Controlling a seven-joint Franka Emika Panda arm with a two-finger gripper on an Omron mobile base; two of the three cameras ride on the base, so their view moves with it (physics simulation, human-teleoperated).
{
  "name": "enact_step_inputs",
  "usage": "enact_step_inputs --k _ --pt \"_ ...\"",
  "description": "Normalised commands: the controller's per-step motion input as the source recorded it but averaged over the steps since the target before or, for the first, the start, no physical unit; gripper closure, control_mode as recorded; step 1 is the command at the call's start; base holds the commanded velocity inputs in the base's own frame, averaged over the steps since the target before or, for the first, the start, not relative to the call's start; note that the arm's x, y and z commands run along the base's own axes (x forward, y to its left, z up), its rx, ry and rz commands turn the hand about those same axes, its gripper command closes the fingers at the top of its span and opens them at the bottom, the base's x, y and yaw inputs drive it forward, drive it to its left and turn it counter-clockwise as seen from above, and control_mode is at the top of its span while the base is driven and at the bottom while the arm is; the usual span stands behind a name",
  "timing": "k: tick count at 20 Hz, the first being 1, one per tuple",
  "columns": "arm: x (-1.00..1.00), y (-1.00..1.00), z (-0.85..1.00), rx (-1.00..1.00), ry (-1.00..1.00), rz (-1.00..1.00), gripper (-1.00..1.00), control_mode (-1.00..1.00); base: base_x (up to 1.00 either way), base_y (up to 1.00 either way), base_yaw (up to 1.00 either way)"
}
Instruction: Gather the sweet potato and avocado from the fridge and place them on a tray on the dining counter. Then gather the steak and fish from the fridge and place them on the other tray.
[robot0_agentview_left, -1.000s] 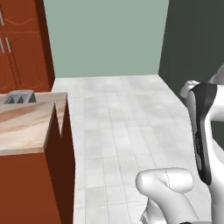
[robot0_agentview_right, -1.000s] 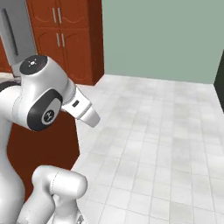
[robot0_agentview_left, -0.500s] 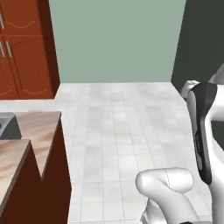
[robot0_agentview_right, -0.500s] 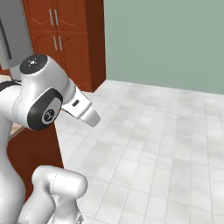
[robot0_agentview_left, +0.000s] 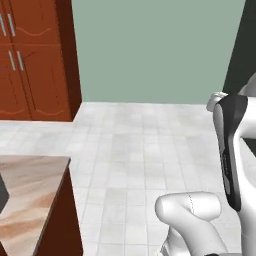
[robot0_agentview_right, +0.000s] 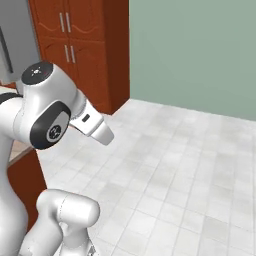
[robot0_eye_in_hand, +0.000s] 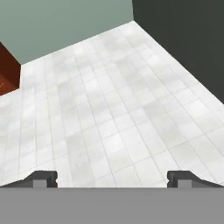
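Observation:
My gripper (robot0_eye_in_hand: 113, 178) is open in the hand view, its two dark fingertips (robot0_eye_in_hand: 41, 177) far apart with nothing between them, only pale tiled floor beyond. The silver-grey fridge (robot0_agentview_right: 20, 40) with its dark handle stands at the upper left of the right base view, behind the arm, door closed. A counter corner (robot0_agentview_left: 30, 195) with a beige marbled top and red-brown front sits at the lower left of the left base view; I cannot tell whether it is the dining counter. The sweet potato, avocado, steak, fish and both trays are out of view.
Red-brown wooden cabinets (robot0_agentview_left: 35, 60) (robot0_agentview_right: 82, 45) stand against the green wall beside the fridge. A dark wall (robot0_eye_in_hand: 188, 39) bounds the floor on the hand view's right. Pale tiled floor (robot0_agentview_left: 140, 150) spreads wide ahead. A dark object (robot0_agentview_left: 2, 192) peeks in at the counter's left edge.
The whole scene has shifted in both base views, so the base has moved: cabinets now loom larger and the counter has slid down and left. The gripper stays open.

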Motion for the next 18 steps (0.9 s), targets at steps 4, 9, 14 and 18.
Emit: enact_step_inputs --k 4,9,14,18 --pt "0.00 0.00 0.00 0.00 0.00 0.00 -1.00 1.00 1.00 -0.21 0.32" --pt "0.00 0.00 0.00 0.00 0.00 0.00 -1.00 1.00 1.00 -0.23 0.40" --pt "0.00 0.00 0.00 0.00 0.00 0.00 -1.00 1.00 1.00 -0.22 0.44" --pt "0.00 0.00 0.00 0.00 0.00 0.00 -1.00 1.00 0.98 -0.20 0.49"
